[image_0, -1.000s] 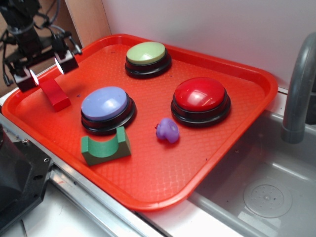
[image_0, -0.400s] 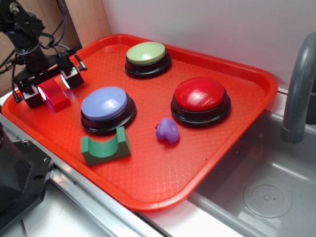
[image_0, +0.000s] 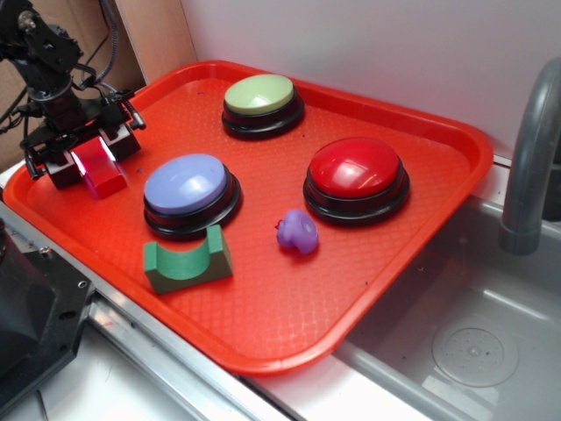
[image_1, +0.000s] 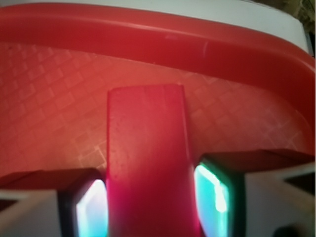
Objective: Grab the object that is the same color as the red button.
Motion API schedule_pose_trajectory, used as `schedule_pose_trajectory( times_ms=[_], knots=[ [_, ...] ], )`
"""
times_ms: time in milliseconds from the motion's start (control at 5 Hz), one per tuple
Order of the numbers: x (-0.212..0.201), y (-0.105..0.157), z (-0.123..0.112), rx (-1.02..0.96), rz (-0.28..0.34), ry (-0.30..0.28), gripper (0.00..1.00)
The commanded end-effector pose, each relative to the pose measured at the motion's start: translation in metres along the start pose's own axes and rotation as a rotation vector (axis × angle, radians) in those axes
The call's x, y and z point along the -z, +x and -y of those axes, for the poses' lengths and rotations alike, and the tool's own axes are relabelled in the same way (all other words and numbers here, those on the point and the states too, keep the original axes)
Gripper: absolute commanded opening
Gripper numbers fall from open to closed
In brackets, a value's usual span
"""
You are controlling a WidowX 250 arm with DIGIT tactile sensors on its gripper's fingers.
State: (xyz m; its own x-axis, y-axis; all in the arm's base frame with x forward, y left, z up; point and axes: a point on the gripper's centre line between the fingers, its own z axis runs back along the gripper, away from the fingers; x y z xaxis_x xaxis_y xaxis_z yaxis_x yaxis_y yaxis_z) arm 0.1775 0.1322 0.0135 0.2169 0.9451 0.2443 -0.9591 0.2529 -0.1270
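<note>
Block (image_0: pixel 101 171) on tray (image_0: pixel 421 263), far-left corner, matching red button (image_0: pixel 357 168). Gripper (image_0: pixel 85 158) straddles it, pads (image_1: pixel 213 195) on both sides; contact unclear, so grip cannot be told. Approach done; squeeze and lift remain.

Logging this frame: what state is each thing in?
gripper: down on the tray, fingers either side of the red block
red block: lying on the tray, between the fingers
red button: upright, untouched
green arch block: arch opening up
orange tray: flat beside the sink
</note>
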Motion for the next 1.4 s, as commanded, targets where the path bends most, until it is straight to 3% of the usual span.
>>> schedule_pose_trajectory(
  times_ms=[0, 200, 400, 600, 800, 1000, 1200],
  knots=[
    [-0.054, 0.0, 0.009, 0.099, 0.057, -0.06, 0.0],
    [-0.097, -0.005, 0.021, 0.233, -0.004, -0.156, 0.0],
    [-0.137, -0.029, 0.036, 0.475, -0.098, -0.166, 0.0],
    [-0.169, -0.057, 0.041, 0.697, -0.234, -0.229, 0.0],
    [-0.189, -0.091, 0.037, 0.936, -0.276, -0.291, 0.0],
    [-0.183, -0.098, 0.034, 0.951, -0.289, -0.322, 0.0],
    [-0.177, -0.09, 0.036, 0.94, -0.276, -0.286, 0.0]
  ],
)
